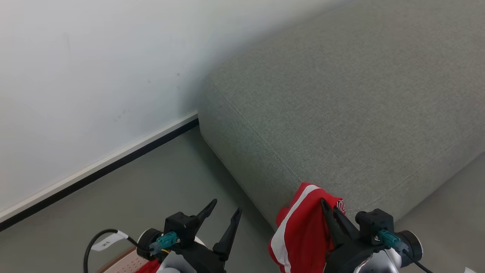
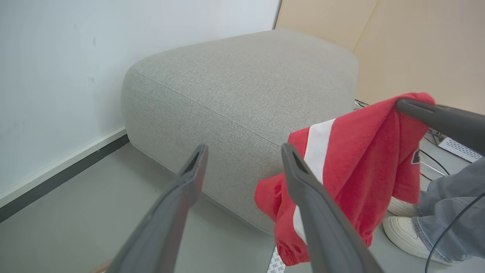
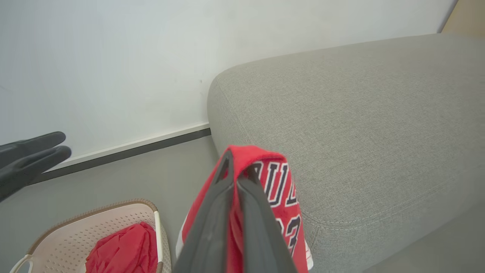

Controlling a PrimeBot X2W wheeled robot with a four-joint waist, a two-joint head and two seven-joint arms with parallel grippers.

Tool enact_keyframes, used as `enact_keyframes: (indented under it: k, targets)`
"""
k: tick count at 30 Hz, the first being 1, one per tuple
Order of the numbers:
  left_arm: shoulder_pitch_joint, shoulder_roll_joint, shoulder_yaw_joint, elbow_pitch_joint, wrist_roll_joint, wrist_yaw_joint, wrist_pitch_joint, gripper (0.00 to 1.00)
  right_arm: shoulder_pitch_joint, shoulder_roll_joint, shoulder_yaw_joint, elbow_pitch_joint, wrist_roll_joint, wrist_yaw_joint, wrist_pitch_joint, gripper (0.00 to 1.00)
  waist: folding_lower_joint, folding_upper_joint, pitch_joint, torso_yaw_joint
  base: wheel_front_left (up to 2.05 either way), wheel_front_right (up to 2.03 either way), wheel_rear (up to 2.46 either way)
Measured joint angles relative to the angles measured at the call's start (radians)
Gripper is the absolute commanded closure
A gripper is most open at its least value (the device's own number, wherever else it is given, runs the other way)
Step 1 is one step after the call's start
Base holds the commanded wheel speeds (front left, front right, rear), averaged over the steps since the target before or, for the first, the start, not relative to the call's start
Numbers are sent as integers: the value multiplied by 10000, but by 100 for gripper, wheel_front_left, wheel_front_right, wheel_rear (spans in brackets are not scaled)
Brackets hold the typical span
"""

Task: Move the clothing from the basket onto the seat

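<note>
Right gripper (image 1: 329,206) pinches a red-and-white fabric shirt (image 1: 299,227) at the edge of the grey upholstered seat (image 1: 341,113), left gripper (image 1: 226,205) gaping empty; early release means floor (image 1: 132,197).

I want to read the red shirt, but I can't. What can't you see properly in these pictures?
The shirt lettering, right wrist view: partly covered by the right hand and folds.
The basket, right wrist view: cut off by the bottom edge.
The person, left wrist view: cut off by the right edge.
</note>
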Motion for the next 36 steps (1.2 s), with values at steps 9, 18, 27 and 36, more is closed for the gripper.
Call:
enact_keyframes:
  k: [9, 18, 27, 36]
  targets:
    - [-58, -4, -109, 31, 132, 12, -63, 0, 3, 31, 165, 102, 0, 0, 15, 100, 0, 0, 51, -70, 0, 0, 0]
    - [263, 46, -351, -278, 272, 104, -13, 0, -1033, -330, 648, 132, 497, 0, 42, 100, 0, 0, 22, 163, 0, 0, 0]
    - [-279, 198, -756, -1195, 685, 86, 625, 0, -4419, -1808, -510, 759, 2485, 0, -157, 100, 1, 1, 859, 867, 0, 0, 0]
    - [-987, 648, -796, -3099, 1122, 215, 1116, 0, -8349, -4128, -1942, 2621, 3331, -2, -142, 100, 2, 0, 2497, 1809, 0, 0, 0]
